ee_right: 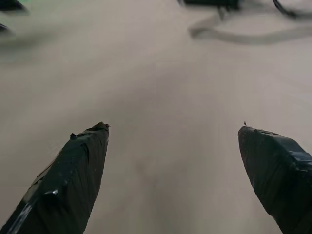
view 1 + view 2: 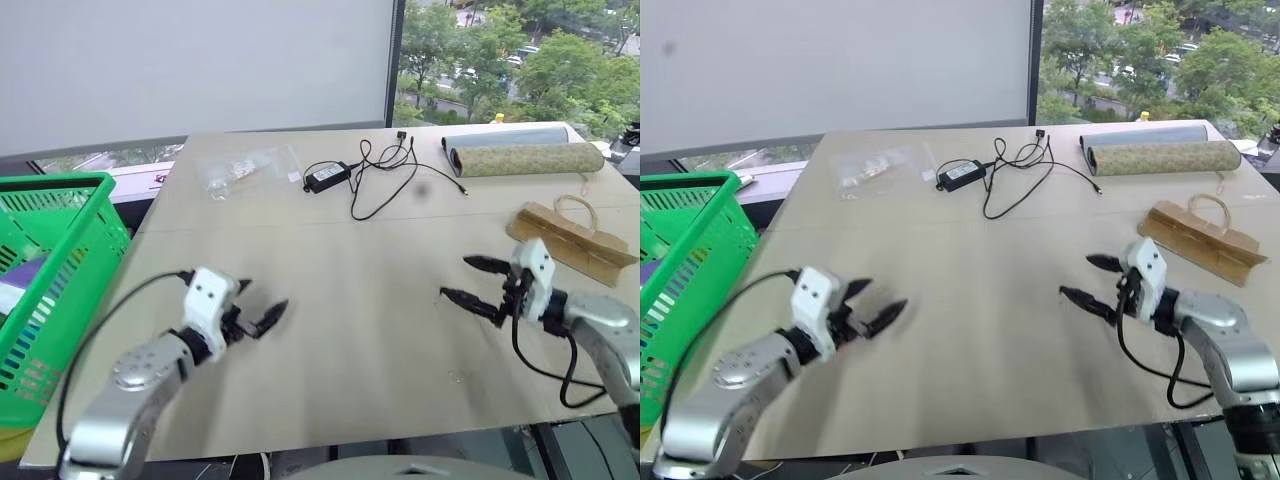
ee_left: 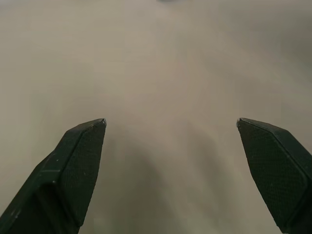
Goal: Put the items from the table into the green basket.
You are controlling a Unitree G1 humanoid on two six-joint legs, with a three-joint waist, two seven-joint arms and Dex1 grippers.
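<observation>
the left gripper (image 2: 262, 303) hangs just above the near left part of the surface (image 2: 360, 290), its forearm reaching forward from the near edge and angled slightly toward the middle. its jaws stand wide apart with nothing between them; the left wrist view shows bare tan top between the two black fingers (image 3: 73, 175).

the right gripper (image 2: 468, 281) sits low over the near right part of the surface, the arm bent in from the right side so the jaws point toward the left and the middle of the top. these jaws are also spread wide and hold nothing; the right wrist view shows plain top between them.

the green basket (image 2: 60, 190) stands off the left edge of the surface, beside the left arm. a purple-and-white pack (image 2: 22, 280) lies inside it, partly hidden by the lattice wall. the green tube-shaped packet cannot be made out.

at the far side lie a black power adapter with cable (image 2: 327, 177), a clear plastic bag (image 2: 243, 170), two rolled mats (image 2: 525, 152) and a brown paper bag (image 2: 572, 238), all well apart from both grippers.
</observation>
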